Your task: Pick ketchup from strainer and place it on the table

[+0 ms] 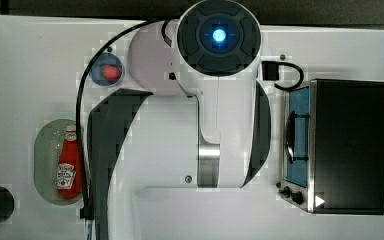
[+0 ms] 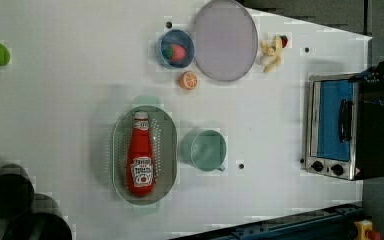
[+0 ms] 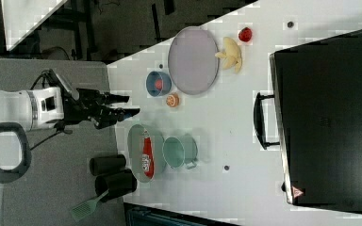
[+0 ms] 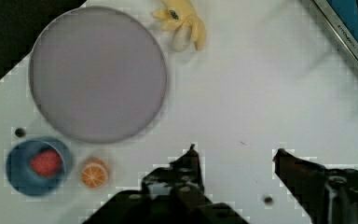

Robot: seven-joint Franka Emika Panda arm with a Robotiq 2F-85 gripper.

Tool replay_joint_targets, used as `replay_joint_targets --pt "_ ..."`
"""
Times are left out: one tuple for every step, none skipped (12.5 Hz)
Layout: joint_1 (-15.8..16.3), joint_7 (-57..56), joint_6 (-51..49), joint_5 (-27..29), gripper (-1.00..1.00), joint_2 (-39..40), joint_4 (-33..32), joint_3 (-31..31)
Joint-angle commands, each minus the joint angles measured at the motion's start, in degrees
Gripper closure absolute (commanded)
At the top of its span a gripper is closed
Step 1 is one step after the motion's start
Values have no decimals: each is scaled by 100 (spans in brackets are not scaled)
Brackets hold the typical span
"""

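Observation:
The ketchup [image 2: 141,156] is a small red bottle with a white cap, lying on its side inside the pale green oval strainer [image 2: 168,150] on the white table [image 2: 55,100]. The top view shows the ketchup [image 1: 68,164] in the strainer [image 1: 45,155] at the top view's left. My gripper [image 3: 128,105] hangs open with nothing between its fingers, apart from the ketchup [image 3: 147,159] and toward the right view's upper left of the strainer [image 3: 135,143]. From the wrist, the gripper [image 4: 235,153] hovers over bare table.
A green cup [image 2: 205,150] stands right beside the strainer. A blue bowl with a strawberry [image 2: 176,50], an orange slice [image 2: 188,80], a purple plate [image 2: 225,40] and a banana [image 2: 270,52] lie beyond. A toaster oven [image 2: 337,127] and black cylinders [image 2: 7,192] flank the table.

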Motion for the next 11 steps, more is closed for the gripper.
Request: replay_joint_targets --pt "-582 559 -1048 222 -59 -1736 -623 294" --pt "-560 559 -1017 278 -82 -1718 -623 355" --pt "-521 560 -960 343 -99 -1684 -623 457" --pt "-477 560 -900 350 -100 -1639 -623 589" --pt "-438 560 -841 350 -100 -1590 -622 746" --pt "-402 561 -783 350 -100 -1532 -623 925" --pt "-360 561 -726 350 -100 -1452 -623 1131" --pt "-316 565 -641 349 -100 -1361 -622 1361" --pt "-280 567 -551 349 -100 -1255 -622 1603" --pt "-252 567 -457 349 -100 -1138 -623 1861" --pt "-223 568 -345 348 -100 -1014 -622 2136"
